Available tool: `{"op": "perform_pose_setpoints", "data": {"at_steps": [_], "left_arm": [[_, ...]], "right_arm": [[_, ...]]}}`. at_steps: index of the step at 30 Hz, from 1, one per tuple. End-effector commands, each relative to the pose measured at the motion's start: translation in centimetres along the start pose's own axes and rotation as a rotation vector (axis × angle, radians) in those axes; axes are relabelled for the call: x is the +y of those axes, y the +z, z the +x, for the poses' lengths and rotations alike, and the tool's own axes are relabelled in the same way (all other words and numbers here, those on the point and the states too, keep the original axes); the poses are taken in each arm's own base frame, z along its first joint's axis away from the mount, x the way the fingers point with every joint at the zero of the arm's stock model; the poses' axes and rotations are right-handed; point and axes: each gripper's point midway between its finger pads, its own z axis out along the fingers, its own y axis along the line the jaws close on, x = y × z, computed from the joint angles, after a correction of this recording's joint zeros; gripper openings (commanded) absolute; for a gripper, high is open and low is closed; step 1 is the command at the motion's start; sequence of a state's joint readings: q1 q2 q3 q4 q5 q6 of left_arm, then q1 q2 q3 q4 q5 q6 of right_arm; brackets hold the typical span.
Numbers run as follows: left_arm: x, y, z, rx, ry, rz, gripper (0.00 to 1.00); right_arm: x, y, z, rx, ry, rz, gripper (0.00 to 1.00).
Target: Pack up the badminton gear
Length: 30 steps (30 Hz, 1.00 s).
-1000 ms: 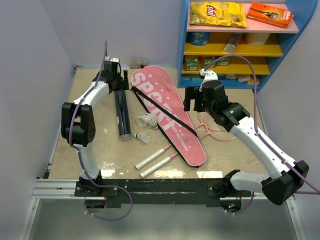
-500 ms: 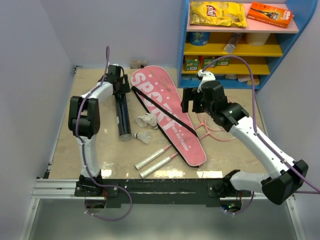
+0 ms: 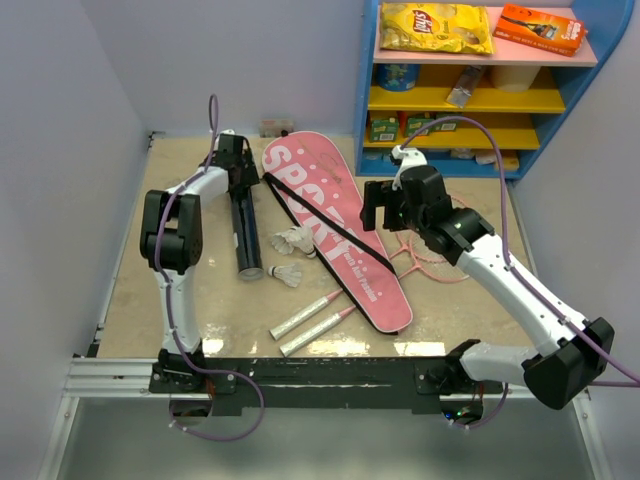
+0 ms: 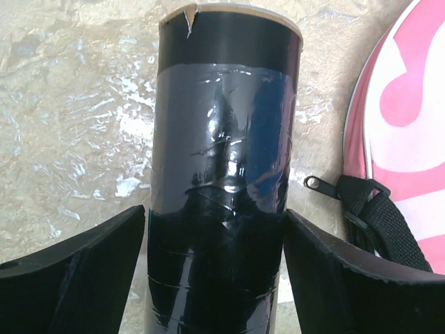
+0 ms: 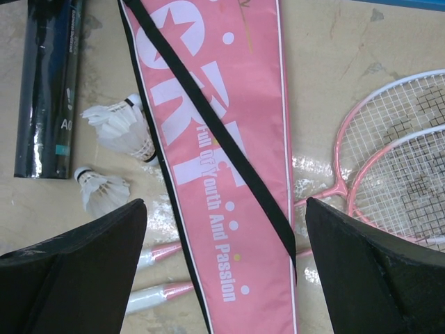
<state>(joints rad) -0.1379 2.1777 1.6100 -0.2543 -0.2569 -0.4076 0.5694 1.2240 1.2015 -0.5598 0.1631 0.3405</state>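
Top external view: the long black tube lies on the left part of the worktop, running from far to near. The left gripper sits low over its far end. From the left wrist view, its two fingers stand on either side of the tube and lie right against its sides, with the tube resting on the worktop. Whether they are squeezing it cannot be told.

Just right of the tube lies the pink bag lettered SPORT, slanting from far left to near right, with its black strap running along it. Two white shuttlecocks lie between the tube's near end and the bag, one touching the bag's edge and the other a little nearer.

The two rackets pass under the bag. Their pale handles stick out at its near left, and their pink-framed heads show at its right.

The right gripper hovers above the bag's middle, released, with its jaws spread wide and nothing between them. In the right wrist view the bag, strap and racket heads show below the parted fingers.
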Motion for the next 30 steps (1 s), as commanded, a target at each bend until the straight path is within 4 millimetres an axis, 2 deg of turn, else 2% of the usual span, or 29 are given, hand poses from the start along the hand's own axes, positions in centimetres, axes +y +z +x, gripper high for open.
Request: {"op": "perform_pose_setpoints", "data": {"at_steps": [1, 4, 8, 13, 16, 19, 22, 24, 25, 27, 28, 30], "left_arm": [[-0.1, 0.6, -1.6, -0.066, 0.005, -0.002, 0.82], [-0.2, 1.1, -1.7, -0.072, 0.032, -0.001, 0.79], [-0.5, 2.0, -0.1, -0.047, 0.095, 0.000, 0.70], [-1.3, 1.7, 0.0, -0.052, 0.140, 0.039, 0.56], [-1.4, 1.1, 0.0, -0.053, 0.168, 0.041, 0.37], [-1.2, 0.7, 0.1, -0.049, 0.174, 0.044, 0.23], [-1.4, -0.8, -0.8, -0.063, 0.174, 0.062, 0.16], [-1.8, -2.9, -2.6, -0.106, 0.165, 0.088, 0.13], [-2.2, -4.6, -3.8, -0.135, 0.156, 0.119, 0.12], [-2.4, -6.3, -4.7, -0.149, 0.154, 0.142, 0.12], [-2.8, -7.9, -5.6, -0.169, 0.152, 0.171, 0.12], [-3.0, -9.5, -5.7, -0.165, 0.166, 0.200, 0.12]], "right_arm": [[0.9, 0.4, -0.1, -0.004, 0.010, -0.042, 0.99], [1.0, 0.5, 0.1, 0.001, 0.014, -0.045, 0.99], [1.0, 0.8, 0.3, 0.007, 0.016, -0.048, 0.99], [1.1, 0.9, 0.6, 0.018, 0.018, -0.052, 0.99], [1.2, 0.8, 0.6, 0.017, 0.018, -0.059, 0.99], [1.4, 0.7, 0.7, 0.017, 0.020, -0.072, 0.99], [1.6, 0.3, 0.7, 0.019, 0.021, -0.090, 0.99], [1.8, 0.0, 0.5, 0.011, 0.023, -0.099, 0.99], [1.8, -0.4, 0.2, -0.001, 0.027, -0.105, 0.99], [2.0, -0.9, -0.1, -0.010, 0.028, -0.118, 0.99], [2.2, -1.3, -0.3, -0.012, 0.027, -0.130, 0.99], [2.1, -1.9, -0.3, -0.004, 0.022, -0.127, 0.99]]}}
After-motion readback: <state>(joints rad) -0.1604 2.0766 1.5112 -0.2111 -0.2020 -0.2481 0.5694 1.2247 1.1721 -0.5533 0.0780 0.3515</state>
